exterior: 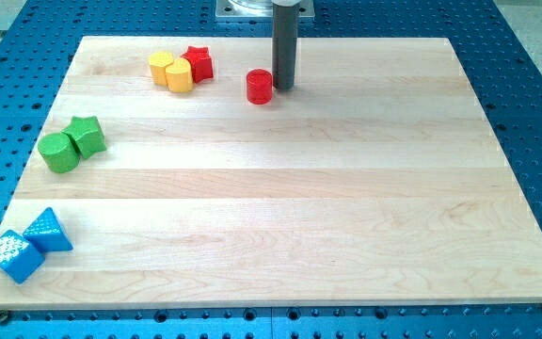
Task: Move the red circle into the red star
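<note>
The red circle (260, 87) sits near the view's top, a little left of centre. The red star (198, 63) lies to its upper left, touching a yellow block. My tip (282, 88) is the lower end of the dark rod, just right of the red circle, close to it or touching its right side. The red circle and the red star are apart, with a gap of bare board between them.
Two yellow blocks (171, 72) sit together left of the red star. A green circle (59, 153) and a green star-like block (87, 136) sit at the view's left. Two blue blocks (28, 245) lie at the bottom left corner. The wooden board (346, 207) rests on a blue perforated table.
</note>
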You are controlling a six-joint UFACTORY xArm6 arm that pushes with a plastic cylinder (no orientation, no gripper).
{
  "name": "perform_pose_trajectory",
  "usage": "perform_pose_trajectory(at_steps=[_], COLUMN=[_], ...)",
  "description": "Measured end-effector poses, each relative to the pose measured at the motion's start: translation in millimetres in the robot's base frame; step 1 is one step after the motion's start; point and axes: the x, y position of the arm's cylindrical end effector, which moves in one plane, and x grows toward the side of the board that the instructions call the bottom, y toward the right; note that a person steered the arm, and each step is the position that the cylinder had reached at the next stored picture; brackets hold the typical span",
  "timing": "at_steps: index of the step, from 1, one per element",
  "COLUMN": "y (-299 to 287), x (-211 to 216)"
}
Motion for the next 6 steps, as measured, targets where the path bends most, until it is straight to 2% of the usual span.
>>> perform_pose_trajectory(at_steps=[1,2,3,4,5,6], y=[-6.4,-51.6,-28.1,-21.0,-67.8,-90.7], x=[25.1,11.9,13.8,-5.6,-5.6,0.7])
